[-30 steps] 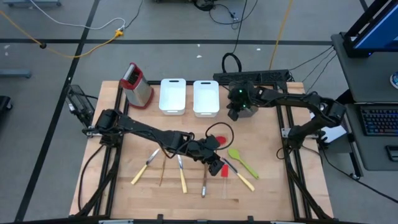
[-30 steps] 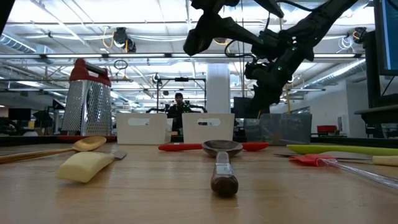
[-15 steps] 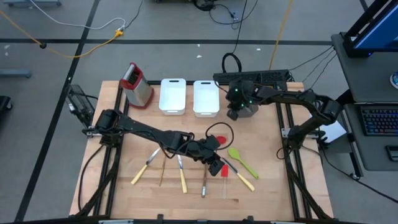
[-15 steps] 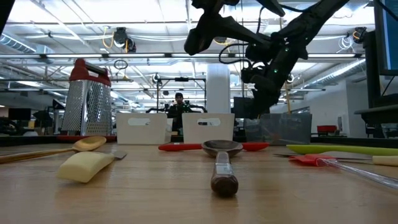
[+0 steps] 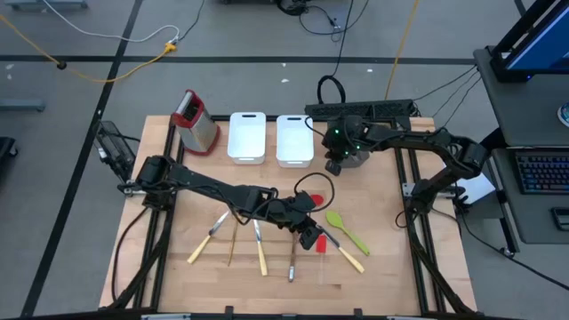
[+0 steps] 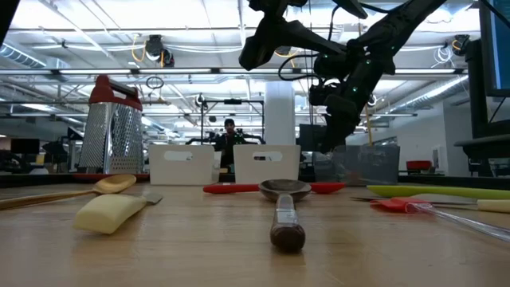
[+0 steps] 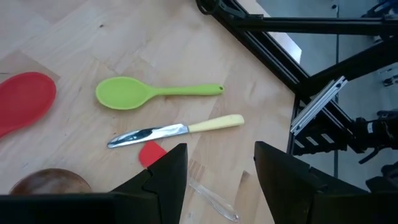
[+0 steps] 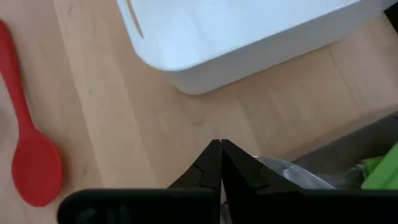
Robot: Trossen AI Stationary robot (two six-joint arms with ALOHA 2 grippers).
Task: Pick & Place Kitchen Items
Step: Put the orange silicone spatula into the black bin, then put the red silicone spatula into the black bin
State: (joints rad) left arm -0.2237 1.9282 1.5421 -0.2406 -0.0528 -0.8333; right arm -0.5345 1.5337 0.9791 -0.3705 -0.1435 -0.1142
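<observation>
Just ahead of the left gripper's [image 7: 214, 180] parted, empty fingers lay a knife [image 7: 175, 130], light, stiff, likely best grasped mid-handle; the right gripper [image 8: 220, 163] stayed clenched.

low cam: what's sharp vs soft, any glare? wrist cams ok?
Low view: the wooden-handled spoon up front looks soft, and ceiling lights glare behind the dark arms. Left wrist view: evenly lit, green spoon and cream-handled knife crisp, left gripper open. Right wrist view: white tray bright, nearly washed out; right gripper shut.
</observation>
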